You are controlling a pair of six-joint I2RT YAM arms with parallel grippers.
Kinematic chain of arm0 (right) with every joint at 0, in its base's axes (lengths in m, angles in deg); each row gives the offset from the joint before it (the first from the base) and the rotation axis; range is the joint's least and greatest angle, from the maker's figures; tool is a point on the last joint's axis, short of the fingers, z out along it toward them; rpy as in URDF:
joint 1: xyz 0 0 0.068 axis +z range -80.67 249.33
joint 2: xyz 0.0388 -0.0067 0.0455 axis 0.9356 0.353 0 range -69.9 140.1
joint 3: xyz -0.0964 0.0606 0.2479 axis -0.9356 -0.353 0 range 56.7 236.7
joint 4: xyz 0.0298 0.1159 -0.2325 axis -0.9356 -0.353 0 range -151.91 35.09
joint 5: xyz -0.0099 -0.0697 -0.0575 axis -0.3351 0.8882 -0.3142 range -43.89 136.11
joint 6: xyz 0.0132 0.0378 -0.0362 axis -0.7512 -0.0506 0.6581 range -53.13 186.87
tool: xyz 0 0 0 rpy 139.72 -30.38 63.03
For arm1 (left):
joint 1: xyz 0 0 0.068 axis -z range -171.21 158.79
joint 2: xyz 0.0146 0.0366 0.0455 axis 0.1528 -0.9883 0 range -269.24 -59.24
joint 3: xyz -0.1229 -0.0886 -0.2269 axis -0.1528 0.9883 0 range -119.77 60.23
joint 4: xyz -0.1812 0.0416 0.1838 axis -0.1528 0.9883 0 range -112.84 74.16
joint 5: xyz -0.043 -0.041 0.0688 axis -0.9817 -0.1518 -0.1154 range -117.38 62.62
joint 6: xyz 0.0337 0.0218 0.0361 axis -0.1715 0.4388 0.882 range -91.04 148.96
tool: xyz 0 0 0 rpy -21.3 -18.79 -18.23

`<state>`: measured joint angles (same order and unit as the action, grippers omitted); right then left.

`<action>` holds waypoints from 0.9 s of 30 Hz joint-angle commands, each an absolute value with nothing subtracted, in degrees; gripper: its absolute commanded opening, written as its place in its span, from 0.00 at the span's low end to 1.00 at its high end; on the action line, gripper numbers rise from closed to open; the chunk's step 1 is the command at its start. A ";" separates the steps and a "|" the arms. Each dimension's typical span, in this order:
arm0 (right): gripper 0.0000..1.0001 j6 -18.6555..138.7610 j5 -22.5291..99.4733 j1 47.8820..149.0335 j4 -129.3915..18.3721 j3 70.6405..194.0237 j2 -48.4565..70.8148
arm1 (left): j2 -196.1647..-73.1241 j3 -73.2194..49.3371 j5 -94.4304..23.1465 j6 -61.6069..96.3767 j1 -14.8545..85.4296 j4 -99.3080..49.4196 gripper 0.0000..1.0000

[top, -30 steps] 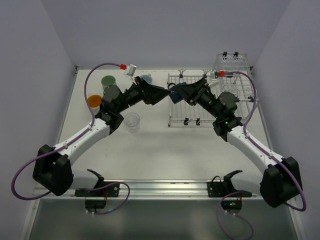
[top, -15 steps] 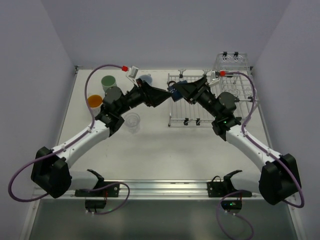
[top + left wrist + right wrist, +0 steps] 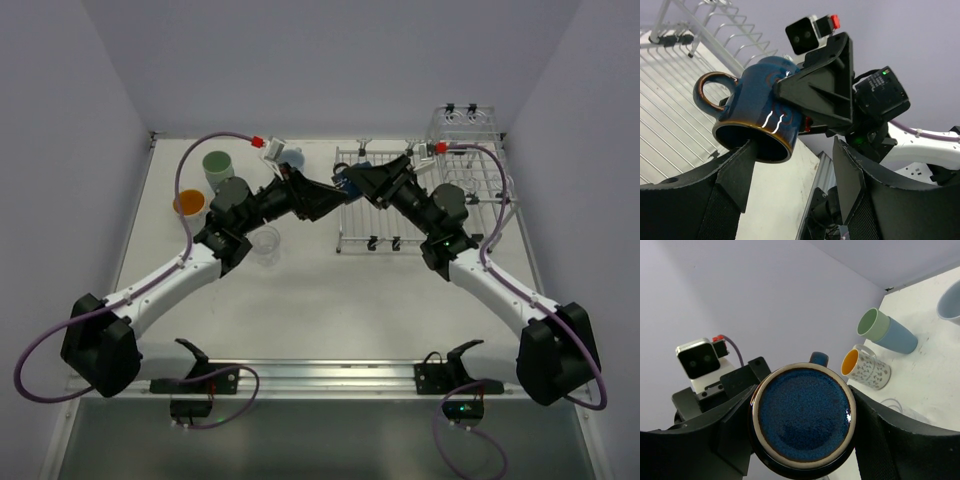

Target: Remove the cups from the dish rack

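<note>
My right gripper (image 3: 357, 183) is shut on the dark navy mug (image 3: 345, 184) and holds it in the air at the left edge of the silver wire dish rack (image 3: 400, 215). In the right wrist view the mug's base (image 3: 805, 415) fills the gap between the fingers. My left gripper (image 3: 325, 197) is open and faces the mug. In the left wrist view the mug (image 3: 757, 107) hangs mouth-down just above and left of my open jaws (image 3: 792, 175), its rim by my left finger (image 3: 735, 175).
On the table to the left stand a pale green tumbler (image 3: 217, 164), a light blue tumbler (image 3: 291, 158), a whitish mug with an orange inside (image 3: 189, 203) and a clear glass (image 3: 265, 243). The rack's taller section (image 3: 480, 185) and raised basket (image 3: 465, 120) are at the back right.
My left arm has reached further right, bringing its open gripper up to the mug. My right gripper has stayed almost still with the mug.
</note>
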<state>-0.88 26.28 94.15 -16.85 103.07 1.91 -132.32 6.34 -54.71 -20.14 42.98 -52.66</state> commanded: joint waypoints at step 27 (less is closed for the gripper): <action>0.99 11.03 33.62 95.61 -29.23 95.73 -9.23 | -144.74 -30.54 -22.73 11.37 44.56 17.18 0.00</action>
